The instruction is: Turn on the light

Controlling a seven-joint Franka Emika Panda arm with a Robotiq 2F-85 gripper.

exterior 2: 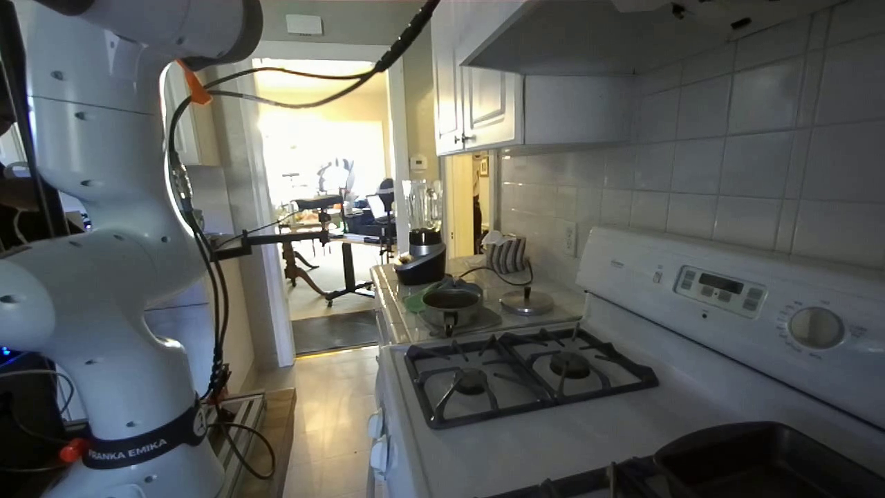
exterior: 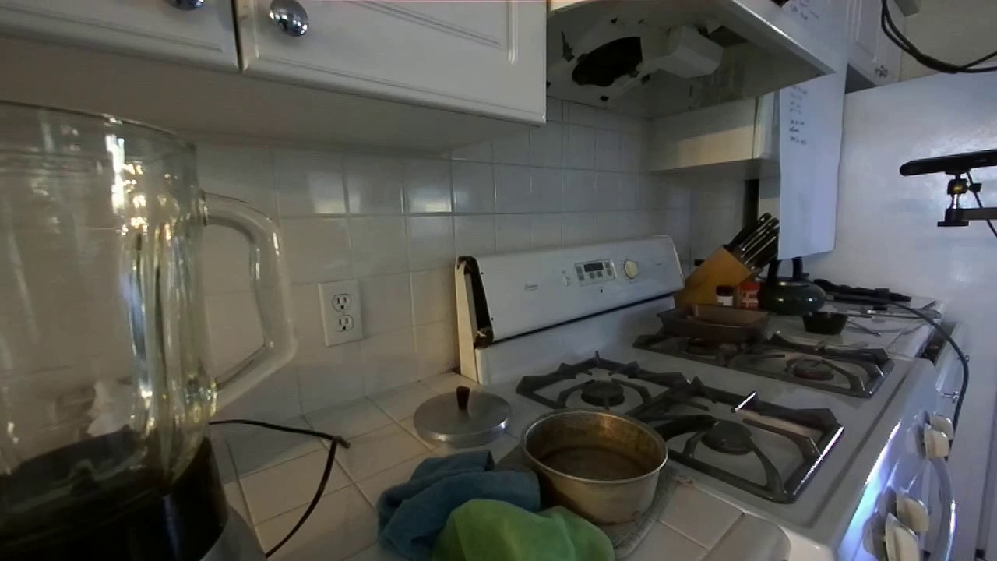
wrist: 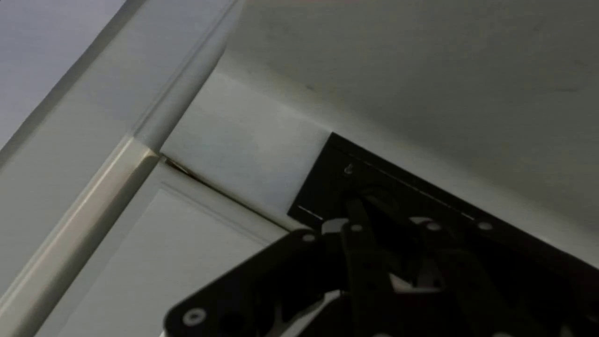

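Close before the wrist camera, the dark jointed gripper [wrist: 386, 220] has its fingers narrow, nearly together, over a small round dark knob [wrist: 381, 196]; the gloom hides whether they pinch it or merely press on it. So narrow a stance suits a small control, so I take the knob for the switch and the step in hand for working it. Around it lies a black rectangular control strip [wrist: 323, 182], set into the white metal range hood [wrist: 421, 93] next to a white panelled cabinet door [wrist: 154, 262], presumably so that a cook can reach it without leaning over the burners. Farther off, under the hood in an exterior view, sits a pale box-like fitting [exterior: 689, 53], which I judge to be the light; no glow shows there, so the task looks unfinished. Below stands a white gas stove [exterior 2: 498, 443]. Past its burners, a worn metal saucepan [exterior 2: 453, 304] rests on a flat mat on the pale tiled counter [exterior: 354, 514], probably to spare the tiles; its round metal lid [exterior 2: 527, 304] lies near it, set apart perhaps to leave the pan open.
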